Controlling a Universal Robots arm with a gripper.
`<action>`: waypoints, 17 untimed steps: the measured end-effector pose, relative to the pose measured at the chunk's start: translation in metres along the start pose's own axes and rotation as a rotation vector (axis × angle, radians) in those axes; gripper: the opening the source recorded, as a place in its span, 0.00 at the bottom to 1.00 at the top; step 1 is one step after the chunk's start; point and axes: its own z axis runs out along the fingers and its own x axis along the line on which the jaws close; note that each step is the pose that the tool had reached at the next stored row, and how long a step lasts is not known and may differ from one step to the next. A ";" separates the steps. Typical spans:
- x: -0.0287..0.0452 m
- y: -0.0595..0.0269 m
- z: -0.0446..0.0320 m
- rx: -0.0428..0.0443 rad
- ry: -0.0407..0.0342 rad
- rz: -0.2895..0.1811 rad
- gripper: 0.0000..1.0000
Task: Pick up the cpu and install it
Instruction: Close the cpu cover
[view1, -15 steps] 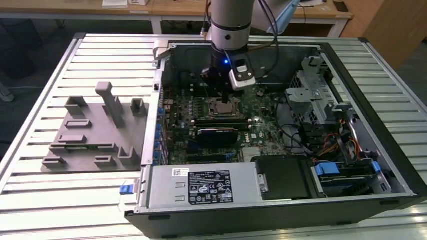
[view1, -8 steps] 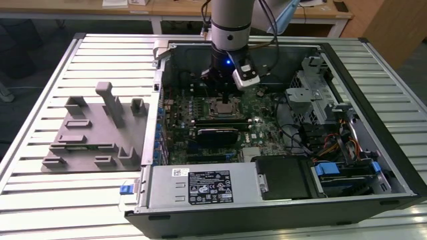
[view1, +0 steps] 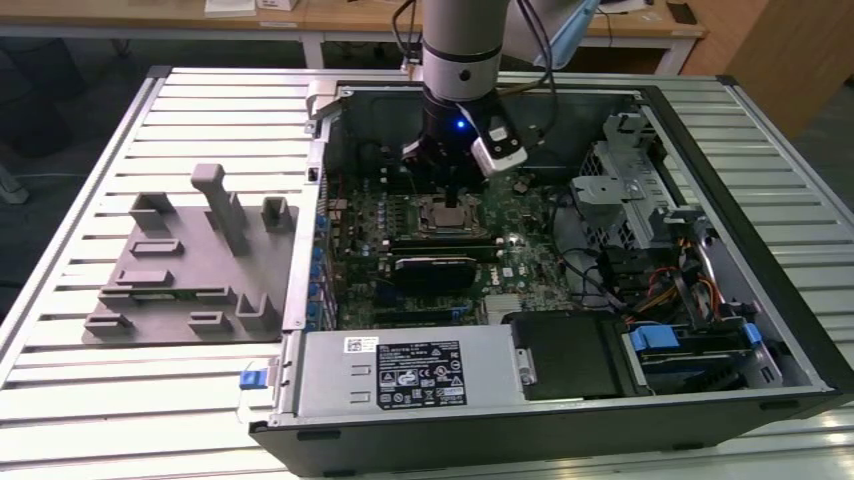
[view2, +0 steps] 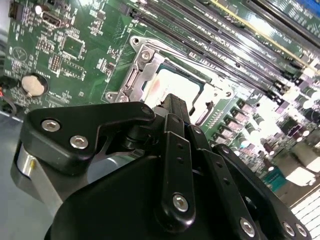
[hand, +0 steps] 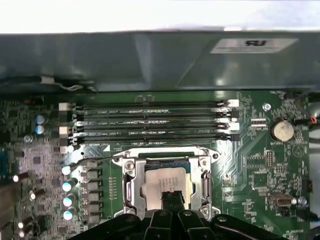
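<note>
The cpu (hand: 159, 181), a silvery square chip, lies flat inside the socket frame (hand: 131, 176) on the green motherboard (hand: 250, 165); the second wrist view shows the cpu (view2: 176, 86) within the same frame (view2: 144, 64). My gripper (hand: 172, 196) hangs just over the chip's near edge with its two black fingers (view2: 172, 107) pressed together and nothing visible between them. In the exterior view the gripper (view1: 455, 196) stands upright over the socket (view1: 447, 217) in the middle of the open computer case (view1: 747, 330).
Several memory slots (hand: 150, 122) run beside the socket. A coin battery (hand: 281, 130) sits on the board. A drive cage (view1: 641, 190), cables and the power supply (view1: 414, 372) crowd the case. A grey plastic fixture (view1: 187, 260) stands on the slatted table at the exterior view's left.
</note>
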 end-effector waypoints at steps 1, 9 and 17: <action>0.0000 0.0000 0.0000 0.0000 0.0000 -0.012 0.11; 0.0001 0.0000 0.0003 -0.0005 -0.0001 -0.022 0.11; 0.0043 -0.0001 0.0030 -0.0004 -0.0001 -0.022 0.11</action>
